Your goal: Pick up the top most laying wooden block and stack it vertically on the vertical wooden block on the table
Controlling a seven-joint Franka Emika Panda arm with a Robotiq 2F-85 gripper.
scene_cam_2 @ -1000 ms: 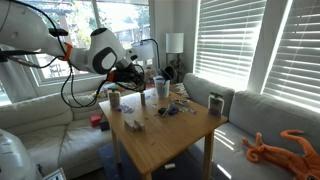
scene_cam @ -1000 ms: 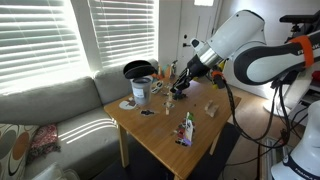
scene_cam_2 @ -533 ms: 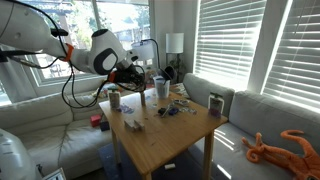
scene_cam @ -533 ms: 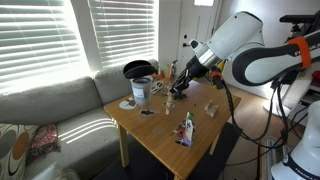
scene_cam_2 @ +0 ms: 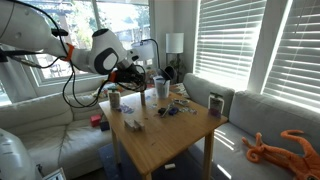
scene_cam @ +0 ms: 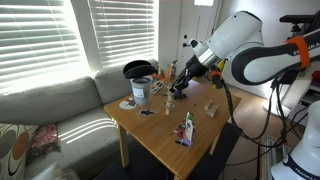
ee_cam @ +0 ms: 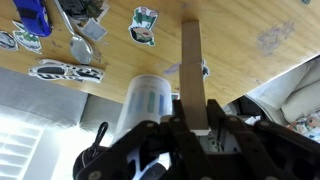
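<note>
Living-room table (scene_cam: pixel 160 132) under sunlit blinds (scene_cam: pixel 45 40); wooden block pinched in the gripper.
Closest to the wrist lens I logged the gripper (ee_cam: pixel 195 120) coming in from the bottom edge, fingers (ee_cam: pixel 214 120) clamped on either side of the long wooden block (ee_cam: pixel 192 60). The block ran lengthwise away from the camera with its far end over the tabletop; I couldn't tell whether it touched the wood. A pale cylindrical cup (ee_cam: pixel 148 100) stood just beside the block. Further out on the top lay a spoon (ee_cam: pixel 80 45) and a printed sticker (ee_cam: pixel 144 25). In an exterior view the arm reached over the table's back part near a tin (scene_cam: pixel 141 92), with a colourful bottle (scene_cam: pixel 186 128) toward the front. Beyond it all sat the grey sofa (scene_cam: pixel 60 105).
</note>
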